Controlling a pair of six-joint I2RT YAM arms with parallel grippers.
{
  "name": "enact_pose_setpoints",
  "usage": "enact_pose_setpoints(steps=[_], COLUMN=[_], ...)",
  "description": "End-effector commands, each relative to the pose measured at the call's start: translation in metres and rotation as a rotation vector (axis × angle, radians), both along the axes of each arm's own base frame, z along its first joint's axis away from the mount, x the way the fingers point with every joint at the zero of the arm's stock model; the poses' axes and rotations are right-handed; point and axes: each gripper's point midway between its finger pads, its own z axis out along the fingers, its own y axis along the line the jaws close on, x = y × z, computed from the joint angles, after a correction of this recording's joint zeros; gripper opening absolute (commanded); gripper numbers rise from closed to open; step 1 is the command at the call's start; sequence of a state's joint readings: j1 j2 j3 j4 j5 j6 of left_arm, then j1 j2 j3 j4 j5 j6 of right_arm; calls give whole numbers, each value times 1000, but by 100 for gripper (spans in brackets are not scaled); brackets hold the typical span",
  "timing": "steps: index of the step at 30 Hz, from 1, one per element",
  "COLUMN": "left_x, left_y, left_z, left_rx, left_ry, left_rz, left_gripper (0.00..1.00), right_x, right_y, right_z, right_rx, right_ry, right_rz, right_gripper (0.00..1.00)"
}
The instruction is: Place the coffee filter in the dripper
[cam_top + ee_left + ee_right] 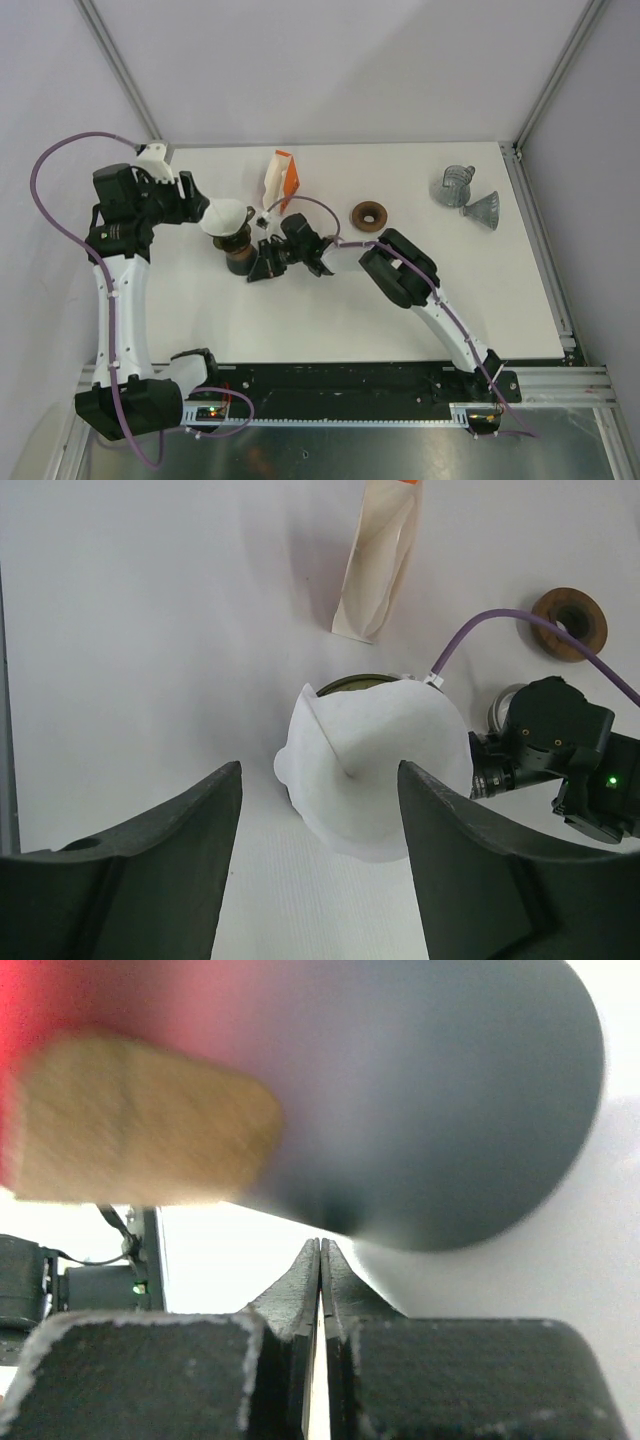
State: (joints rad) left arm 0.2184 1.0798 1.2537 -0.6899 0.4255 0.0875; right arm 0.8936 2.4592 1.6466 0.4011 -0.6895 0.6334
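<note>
- The coffee filter (226, 215) is a white paper cone resting open in the mouth of the dark dripper (240, 262), leaning toward 10 o'clock; it does not look fully seated.
- The left gripper (320, 880) hangs at the filter's 10 o'clock, jaws spread wide and holding nothing, the paper just ahead of them.
- The right gripper (262, 262) is pinched shut and empty, close against the dripper at its 3 o'clock.
- The filter looks very light, thin and floppy: it would crease, tear or spring back easily.
- Judged best hold: a gentle pinch on the upper rim or folded seam (330, 745), never the cone's tip.
</note>
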Motion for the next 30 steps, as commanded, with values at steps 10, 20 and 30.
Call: enact_pose_setpoints(steps=[10, 20, 30], left_x=[6, 12, 28], left_y=[-22, -57, -104], left_z=[43, 54, 50], left_rx=[-28, 4, 113], left_ry=[-122, -147, -150], left_rz=[-122, -234, -349], left_gripper=[72, 77, 95], right_x=[1, 45, 145], right_y=[-78, -188, -405], right_z=[38, 103, 216], right_rx=[-191, -466, -673], right_ry=[-153, -372, -584], right_rz=[-69, -299, -969], right_gripper=[8, 44, 99])
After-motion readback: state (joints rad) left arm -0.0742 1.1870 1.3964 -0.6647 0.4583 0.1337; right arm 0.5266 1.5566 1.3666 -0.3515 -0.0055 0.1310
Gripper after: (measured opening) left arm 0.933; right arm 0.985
